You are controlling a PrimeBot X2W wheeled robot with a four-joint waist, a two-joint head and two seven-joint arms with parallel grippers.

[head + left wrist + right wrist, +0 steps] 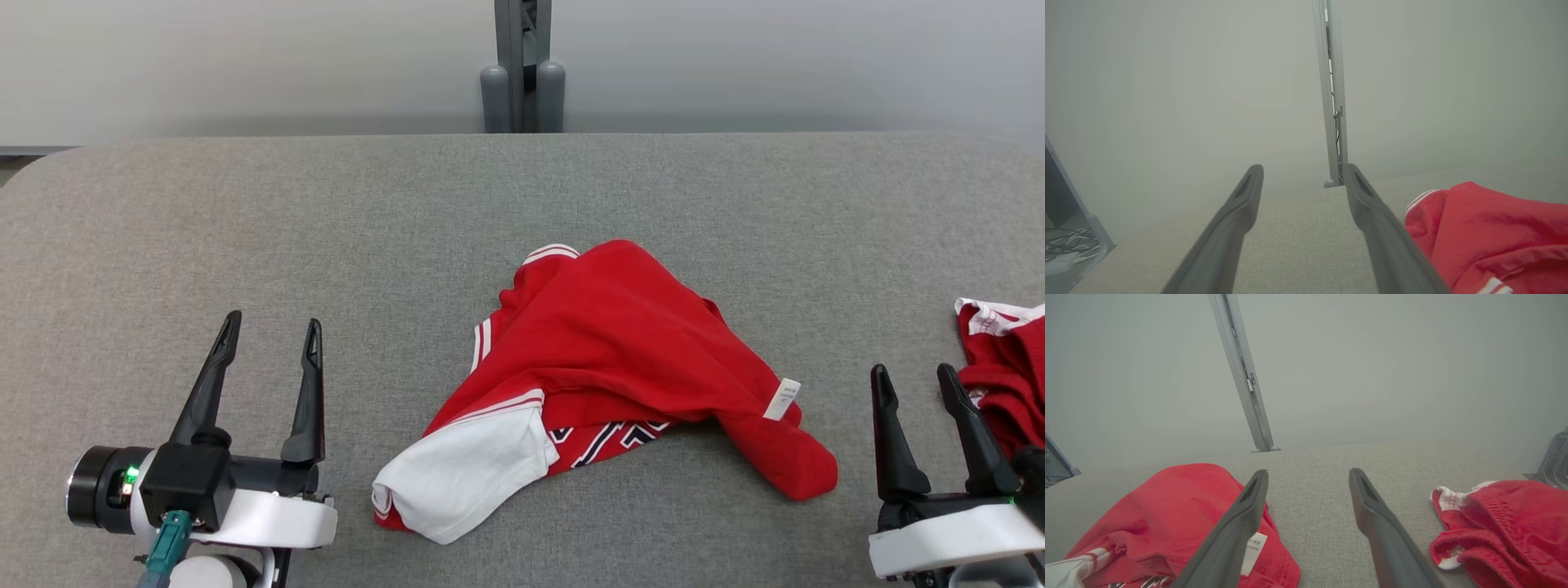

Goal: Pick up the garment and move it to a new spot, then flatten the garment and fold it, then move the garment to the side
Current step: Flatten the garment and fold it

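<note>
In the head view the garment (620, 343), a red jersey with a white sleeve (457, 474) and dark lettering, lies crumpled in a heap on the grey table (245, 229), near the middle of it and toward the front edge. A small white label (786, 398) sticks up on the garment's right side. The left hand (273, 320) hovers well to the left of the garment, its two dark fingers spread wide and holding nothing. The right hand (912, 371) sits to the right of the garment, apart from it, fingers also spread and empty. A second red cloth (1008, 367) with white trim lies farther right of the garment, just beside the right hand. A grey post (522, 73) stands behind the table, straight beyond the garment. In the left wrist view the fingers stand wide apart over bare table, with the garment just past the right-hand finger and some cables (1065, 245) off the table on the far side from the garment. In the right wrist view the open fingers frame bare table; the garment lies on their left with its label right beside one finger, and the second red cloth lies on the side away from the garment.
</note>
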